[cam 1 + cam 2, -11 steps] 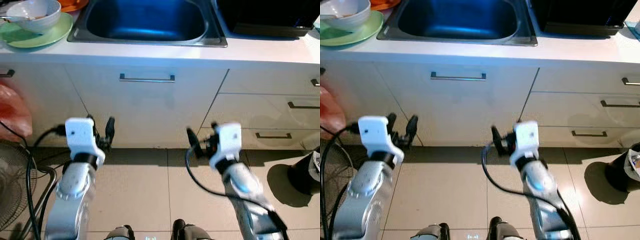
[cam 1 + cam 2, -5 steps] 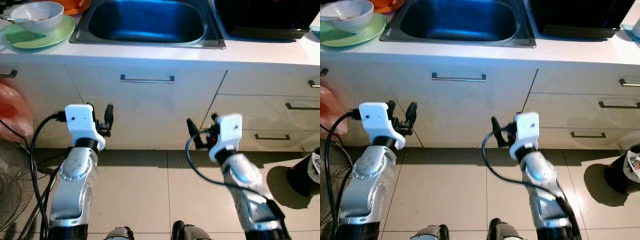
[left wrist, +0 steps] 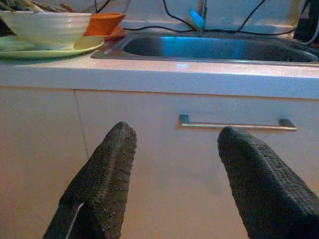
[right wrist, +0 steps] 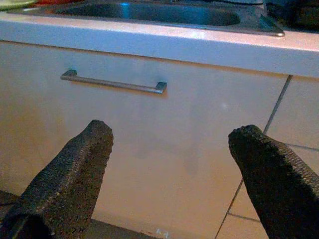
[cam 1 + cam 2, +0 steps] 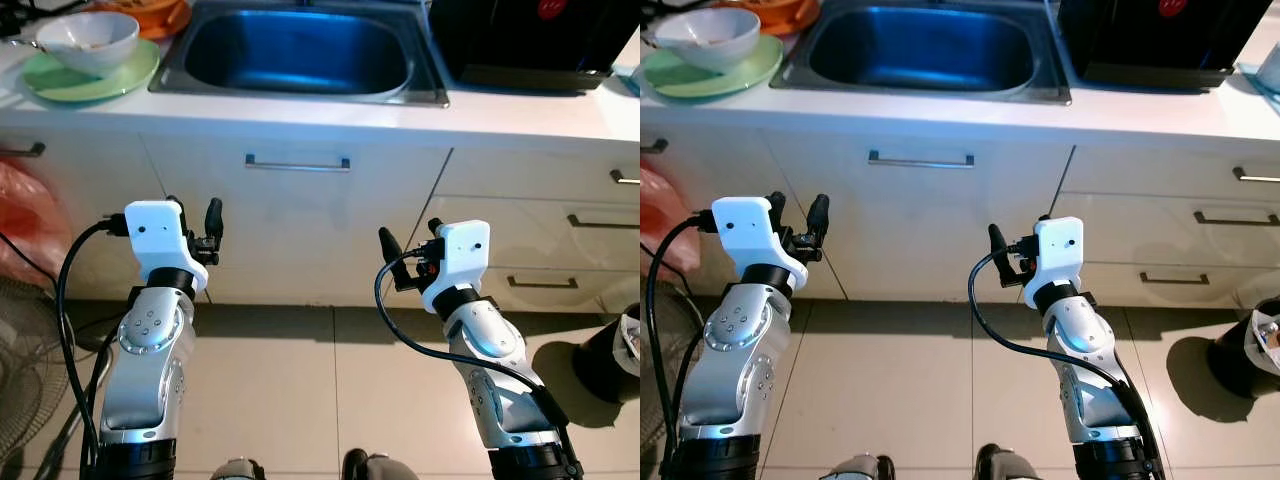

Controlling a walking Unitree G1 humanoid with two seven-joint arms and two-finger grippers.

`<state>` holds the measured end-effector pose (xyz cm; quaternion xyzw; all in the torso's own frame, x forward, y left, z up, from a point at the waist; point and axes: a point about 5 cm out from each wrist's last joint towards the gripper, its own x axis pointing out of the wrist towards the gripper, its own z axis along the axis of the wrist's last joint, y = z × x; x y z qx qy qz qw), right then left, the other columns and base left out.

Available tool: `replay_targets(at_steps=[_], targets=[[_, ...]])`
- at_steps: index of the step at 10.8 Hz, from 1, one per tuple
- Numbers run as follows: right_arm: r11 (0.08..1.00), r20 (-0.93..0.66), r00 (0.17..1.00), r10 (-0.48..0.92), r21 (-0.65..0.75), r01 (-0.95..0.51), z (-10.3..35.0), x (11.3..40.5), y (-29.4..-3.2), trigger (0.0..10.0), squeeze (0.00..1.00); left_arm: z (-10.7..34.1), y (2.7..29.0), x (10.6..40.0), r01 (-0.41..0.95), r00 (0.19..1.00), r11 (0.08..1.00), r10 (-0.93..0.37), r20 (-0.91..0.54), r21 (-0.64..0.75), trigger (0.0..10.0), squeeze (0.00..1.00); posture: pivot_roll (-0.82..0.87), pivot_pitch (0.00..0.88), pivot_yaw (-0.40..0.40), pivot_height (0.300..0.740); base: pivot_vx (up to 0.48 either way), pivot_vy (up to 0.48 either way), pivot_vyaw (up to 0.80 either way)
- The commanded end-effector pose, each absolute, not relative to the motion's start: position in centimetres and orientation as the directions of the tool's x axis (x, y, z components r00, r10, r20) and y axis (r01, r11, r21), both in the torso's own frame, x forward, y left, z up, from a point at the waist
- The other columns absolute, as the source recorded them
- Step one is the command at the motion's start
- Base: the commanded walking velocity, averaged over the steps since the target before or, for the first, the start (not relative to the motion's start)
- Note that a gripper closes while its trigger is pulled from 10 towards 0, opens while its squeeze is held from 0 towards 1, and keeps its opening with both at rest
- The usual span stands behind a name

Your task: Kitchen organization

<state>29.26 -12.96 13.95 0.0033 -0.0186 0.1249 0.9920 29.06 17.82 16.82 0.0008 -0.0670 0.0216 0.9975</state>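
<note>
Both silver arms are held bent and raised before the white cabinet front. The left gripper (image 5: 194,222) and the right gripper (image 5: 407,245) are each seen with two black fingers spread apart and nothing between them. Beyond the fingers, one bar handle (image 3: 237,124) lies on the door. Above, on the tabletop (image 5: 330,110), one sink (image 5: 300,52) is set. One white bowl (image 5: 88,43) on one green plate (image 5: 55,82) is cut off at the frame edge, its contents unclear.

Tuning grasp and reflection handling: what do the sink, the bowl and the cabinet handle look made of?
Sink: likely stainless steel, brushed, with a bluish sheen.
Bowl: glossy white, probably ceramic, though melamine can't be ruled out.
Cabinet handle: slim metal bar, satin silver finish, on a smooth white cabinet front.
</note>
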Motion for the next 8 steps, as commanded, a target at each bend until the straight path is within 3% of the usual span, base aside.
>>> replay_targets(at_steps=[1, 8], targets=[[0.97, 0.05, 0.969, 0.244, -0.003, -0.244, 14.2, 29.46, -12.99, 10.0, 0.0, 16.74, 18.0, 29.16, -0.051, 0.99, 0.999, 0.051, 0.133, -0.002, 10.0, 0.0, 0.03, 0.077, -0.022, 0.74, 0.0, 0.0, 0.0], [0.971, 0.056, 0.97, 0.238, 0.003, -0.239, 14.05, 29.84, -13.19, 10.0, 0.0, 16.35, 17.48, 29.4, -0.025, 0.992, 1.0, 0.025, 0.123, 0.002, 10.0, 0.0, 0.04, 0.049, -0.025, 0.74, 0.0, 0.0, 0.0]])
